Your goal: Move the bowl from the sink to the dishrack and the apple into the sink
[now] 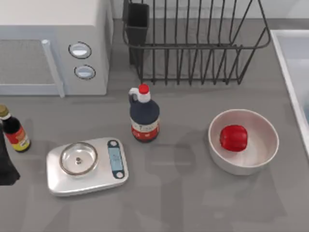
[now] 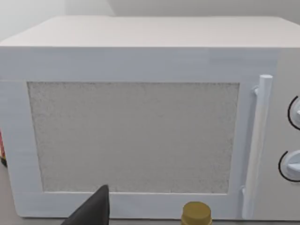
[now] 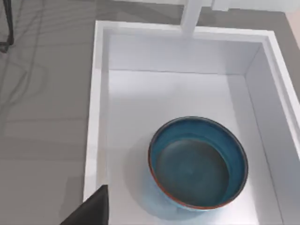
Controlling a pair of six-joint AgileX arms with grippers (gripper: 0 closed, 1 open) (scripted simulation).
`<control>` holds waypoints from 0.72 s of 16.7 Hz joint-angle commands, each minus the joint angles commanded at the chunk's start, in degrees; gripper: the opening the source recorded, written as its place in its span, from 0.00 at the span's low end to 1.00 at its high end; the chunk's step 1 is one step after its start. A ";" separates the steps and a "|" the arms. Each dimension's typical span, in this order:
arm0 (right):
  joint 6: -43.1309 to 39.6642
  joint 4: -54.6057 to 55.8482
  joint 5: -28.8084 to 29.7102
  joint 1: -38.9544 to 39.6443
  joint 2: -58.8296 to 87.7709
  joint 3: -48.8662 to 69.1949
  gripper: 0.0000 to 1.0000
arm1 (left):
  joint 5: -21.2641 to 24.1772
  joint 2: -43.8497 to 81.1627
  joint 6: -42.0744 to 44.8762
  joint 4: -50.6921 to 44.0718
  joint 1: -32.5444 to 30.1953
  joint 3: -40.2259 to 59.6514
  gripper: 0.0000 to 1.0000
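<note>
Apparently above the sink (image 3: 101, 117), the right claw (image 3: 91, 211), its state unclear to me, should descend squarely onto the rim of the bowl (image 3: 198, 161) at lower center, gripping firmly.

The sink (image 1: 289, 63) is cut off by the top view's right edge, leaving just its left rim and a strip of basin. The dishrack (image 1: 193, 43) and the microwave (image 1: 53, 46) both run off the top edge. At the left edge, the soy sauce bottle (image 1: 13, 131) is partly clipped, and a black arm part (image 1: 6, 166) below it is cropped. In each wrist view, 1 dark finger (image 3: 91, 211) pokes in from the lower edge, its base out of frame.
</note>
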 joint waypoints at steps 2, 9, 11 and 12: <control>-1.72 -5.94 -0.14 -1.81 12.13 11.08 1.00 | 0.00 0.00 0.00 0.00 0.00 0.00 1.00; -7.55 -26.24 -0.60 -8.07 53.52 49.09 1.00 | 0.00 0.00 0.00 0.00 0.00 0.00 1.00; -8.98 -31.24 -0.70 -9.62 63.74 58.48 1.00 | 0.00 0.00 0.00 0.00 0.00 0.00 1.00; -9.63 -33.53 -0.75 -10.34 68.43 62.78 1.00 | 0.00 0.00 0.00 0.00 0.00 0.00 1.00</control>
